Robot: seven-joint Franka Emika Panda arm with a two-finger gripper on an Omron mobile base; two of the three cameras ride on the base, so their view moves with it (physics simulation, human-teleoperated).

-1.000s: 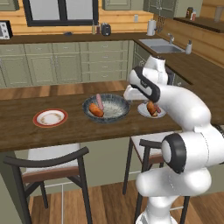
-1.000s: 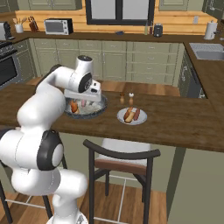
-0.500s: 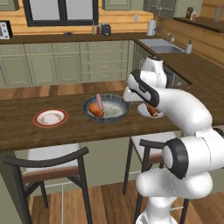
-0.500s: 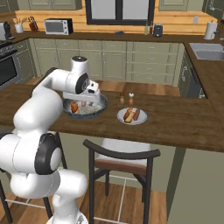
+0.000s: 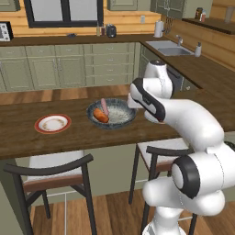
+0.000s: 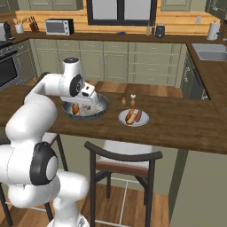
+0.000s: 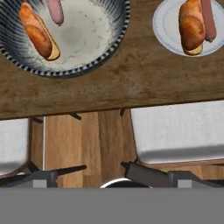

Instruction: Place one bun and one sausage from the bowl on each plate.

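The bowl sits on the brown surface and holds one orange-brown bun and one pale pink sausage. The white plate to its right already has a tan bun and a red-brown sausage lying side by side, so that plate looks done. The red-rimmed plate far on the left has no food on it.

What has changed in the last second: the arm has shifted only slightly by the bowl. In the right base view the gripper now hangs just above the bowl's near edge, almost where it was a second ago. The jaws are spread wide and hold nothing.

This means half the job seems finished. The arm is likely coming back for the second pair. Next it probably has to drop into the bowl, pick up the bun or the sausage, and carry it over to the red-rimmed plate.
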